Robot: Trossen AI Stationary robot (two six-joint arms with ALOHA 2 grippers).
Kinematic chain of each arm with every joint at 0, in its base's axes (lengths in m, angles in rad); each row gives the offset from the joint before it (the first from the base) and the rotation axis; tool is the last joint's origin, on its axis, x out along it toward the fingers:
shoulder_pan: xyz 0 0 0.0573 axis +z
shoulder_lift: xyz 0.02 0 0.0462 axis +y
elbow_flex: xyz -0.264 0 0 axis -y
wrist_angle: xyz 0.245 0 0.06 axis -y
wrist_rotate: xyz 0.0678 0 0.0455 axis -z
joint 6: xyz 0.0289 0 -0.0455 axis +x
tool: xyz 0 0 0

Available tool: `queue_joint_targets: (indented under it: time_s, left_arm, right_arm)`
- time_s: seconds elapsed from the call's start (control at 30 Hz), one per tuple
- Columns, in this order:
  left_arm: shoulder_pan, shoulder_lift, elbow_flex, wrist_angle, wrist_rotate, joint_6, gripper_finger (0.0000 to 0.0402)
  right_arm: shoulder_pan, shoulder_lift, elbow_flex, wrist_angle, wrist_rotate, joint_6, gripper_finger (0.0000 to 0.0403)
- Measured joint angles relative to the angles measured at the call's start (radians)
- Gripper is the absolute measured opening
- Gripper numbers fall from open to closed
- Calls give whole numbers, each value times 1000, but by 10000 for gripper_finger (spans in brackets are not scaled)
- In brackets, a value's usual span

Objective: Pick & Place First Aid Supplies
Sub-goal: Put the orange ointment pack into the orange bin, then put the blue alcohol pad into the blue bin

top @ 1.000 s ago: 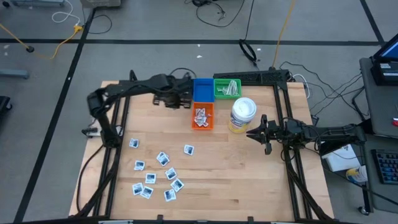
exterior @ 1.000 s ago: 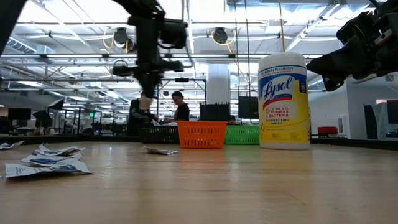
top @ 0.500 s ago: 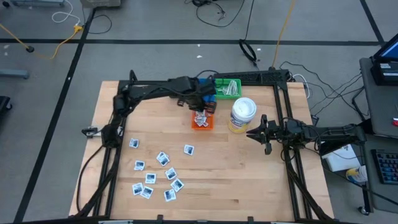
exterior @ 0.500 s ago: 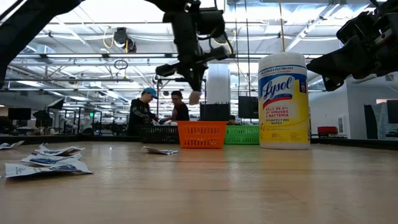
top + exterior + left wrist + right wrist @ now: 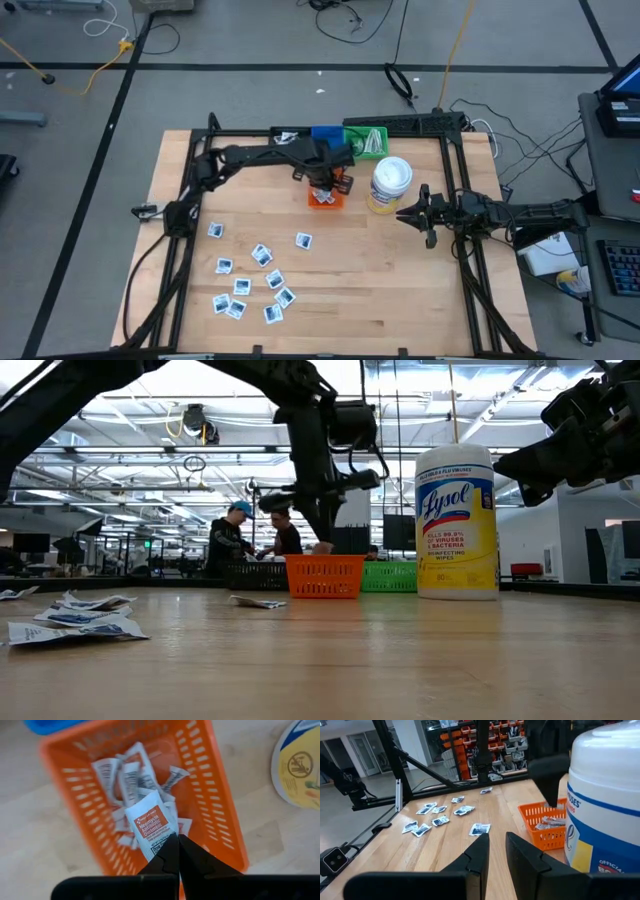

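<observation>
Left pincer (image 5: pixel 176 851) clamps packet (image 5: pixel 149 822) over orange basket (image 5: pixel 226 827).

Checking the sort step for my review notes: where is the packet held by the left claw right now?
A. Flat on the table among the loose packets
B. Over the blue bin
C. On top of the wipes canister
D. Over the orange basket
D: the left wrist view shows the left claw shut on a red-print packet directly above the orange basket, which already holds other packets.

Grey floor (image 5: pixel 250 100) with black tape lines (image 5: pixel 110 105) and loose cables (image 5: pixel 350 20).
</observation>
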Motion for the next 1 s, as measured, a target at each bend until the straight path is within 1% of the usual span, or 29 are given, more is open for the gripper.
queue_joint_targets:
  time_s: [0.17, 0.27, 0.4, 0.53, 0.63, 0.73, 0.87, 1.0]
  left_arm:
    - [-12, 31, -5, 45, 24, 10, 3]
    - [-12, 32, -4, 67, 25, -15, 19]
    - [-3, 33, -4, 61, 22, -33, 66]
    - [-1, 33, -4, 62, 21, -4, 135]
    - [4, 33, -4, 62, 50, 68, 181]
    - [15, 30, -4, 61, 108, 161, 212]
    - [23, 14, -4, 55, 155, 296, 228]
    - [25, -9, -4, 44, 161, 474, 229]
  right_arm:
    - [0, 0, 0, 3, 0, 0, 59]
    - [0, 0, 0, 3, 0, 0, 59]
    - [0, 0, 0, 3, 0, 0, 59]
    - [0, 0, 0, 4, 0, 0, 59]
    - [0, 0, 0, 3, 0, 0, 59]
    - [0, 0, 0, 3, 0, 0, 59]
    - [0, 0, 0, 3, 0, 0, 59]
    - [0, 0, 0, 3, 0, 0, 59]
